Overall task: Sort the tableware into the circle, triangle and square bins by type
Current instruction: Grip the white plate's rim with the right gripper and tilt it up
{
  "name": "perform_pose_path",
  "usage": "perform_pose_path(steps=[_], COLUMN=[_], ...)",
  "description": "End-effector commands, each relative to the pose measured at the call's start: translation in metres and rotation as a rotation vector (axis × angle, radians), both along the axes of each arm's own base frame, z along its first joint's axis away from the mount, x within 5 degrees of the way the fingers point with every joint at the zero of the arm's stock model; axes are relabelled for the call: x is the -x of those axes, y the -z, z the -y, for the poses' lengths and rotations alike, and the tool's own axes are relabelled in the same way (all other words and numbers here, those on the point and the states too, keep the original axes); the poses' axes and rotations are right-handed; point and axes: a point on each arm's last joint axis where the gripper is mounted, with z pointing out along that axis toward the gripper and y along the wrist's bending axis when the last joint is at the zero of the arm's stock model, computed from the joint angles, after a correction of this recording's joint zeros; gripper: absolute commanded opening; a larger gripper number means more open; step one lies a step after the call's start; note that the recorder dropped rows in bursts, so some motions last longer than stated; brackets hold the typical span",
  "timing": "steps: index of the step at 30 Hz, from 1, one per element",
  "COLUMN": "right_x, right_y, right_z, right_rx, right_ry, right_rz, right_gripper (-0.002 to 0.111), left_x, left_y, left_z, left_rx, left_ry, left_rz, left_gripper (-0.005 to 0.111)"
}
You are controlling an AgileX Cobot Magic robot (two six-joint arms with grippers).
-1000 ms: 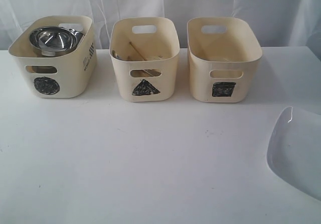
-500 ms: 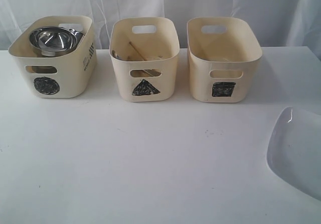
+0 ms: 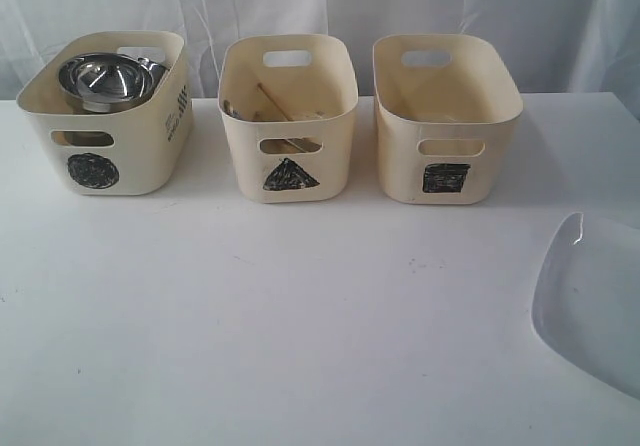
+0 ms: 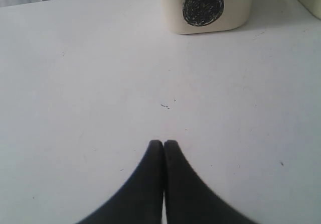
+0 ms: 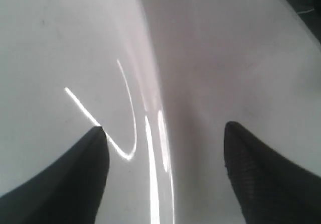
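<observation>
Judging by its gloss, the white plate (image 3: 592, 306) is stiff, slippery and breakable, best pinched across its raised rim. It lies on the desk (image 3: 300, 316) just under the right jaws, which stand spread, its edge between them. The left jaws, pressed together and empty, face the circle bin (image 4: 203, 8).
</observation>
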Motion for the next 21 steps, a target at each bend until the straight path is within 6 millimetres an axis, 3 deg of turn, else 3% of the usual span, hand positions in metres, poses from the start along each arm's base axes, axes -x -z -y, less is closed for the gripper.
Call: perform_pose_path(steps=[1,17,21], right_x=[0.001,-0.014,-0.013], right_y=[0.015,0.047,0.060], right_z=[0.004,-0.002,-0.002], right_rx=[-0.013,-0.168,-0.199], right_ry=[0.011,-0.055,-0.049], right_rz=[-0.018,0.088,0.064], right_gripper=[0.062,0.062,0.049], left_x=[0.000,0.000,0.000], left_y=[0.001,0.001,0.001], left_z=[0.000,0.000,0.000], left_rx=[0.004,0.004,0.004], left_ry=[0.000,0.000,0.000], left_rz=[0.003,0.003,0.003], left_gripper=[0.000,0.000,0.000])
